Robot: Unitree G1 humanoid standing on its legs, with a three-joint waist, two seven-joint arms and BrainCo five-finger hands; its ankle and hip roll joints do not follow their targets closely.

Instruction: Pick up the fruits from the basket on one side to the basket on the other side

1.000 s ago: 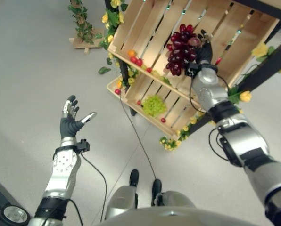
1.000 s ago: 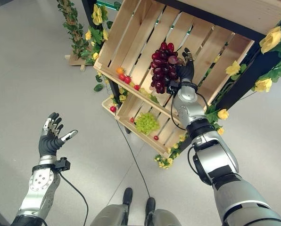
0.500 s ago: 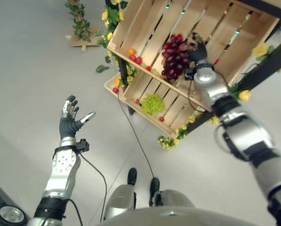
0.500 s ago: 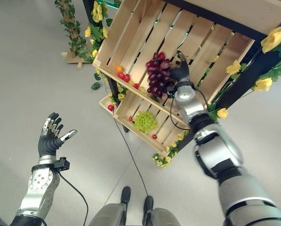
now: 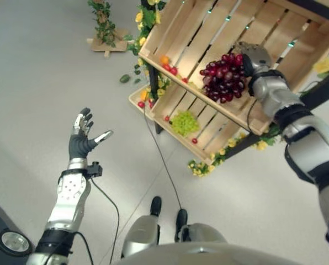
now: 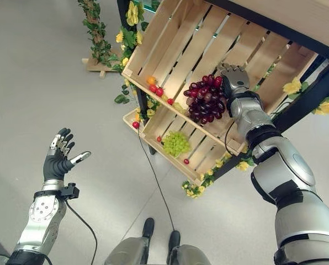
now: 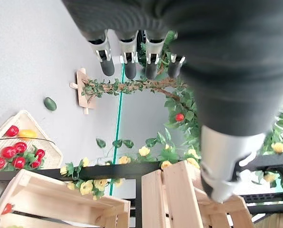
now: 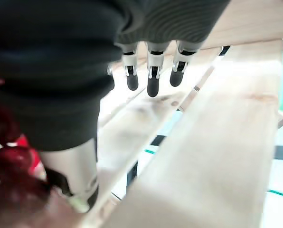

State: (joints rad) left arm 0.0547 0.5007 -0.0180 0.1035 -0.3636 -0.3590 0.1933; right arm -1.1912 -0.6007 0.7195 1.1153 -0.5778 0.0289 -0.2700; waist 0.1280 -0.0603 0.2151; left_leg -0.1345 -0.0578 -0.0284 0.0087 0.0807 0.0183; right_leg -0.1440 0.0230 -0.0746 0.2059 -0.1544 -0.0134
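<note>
One bunch of red grapes (image 6: 205,99) lies in the upper crate (image 6: 170,41), touching your right robot hand (image 6: 234,77), whose fingers are straight and hold nothing. It will likely be heavy and floppy, with berries that crush or drop, so take it at the stem end, not by squeezing. Your left robot hand (image 6: 58,157) hangs open, well apart.

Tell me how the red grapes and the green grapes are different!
The red grapes are a dark red bunch; the green grapes are pale green. The red bunch looks bigger than the green one. The red grapes are in the upper wooden crate, right beside the robot's right hand; the green grapes lie in the lower crate, with no hand near. Both are bunches of grapes in slatted wooden crates.
</note>
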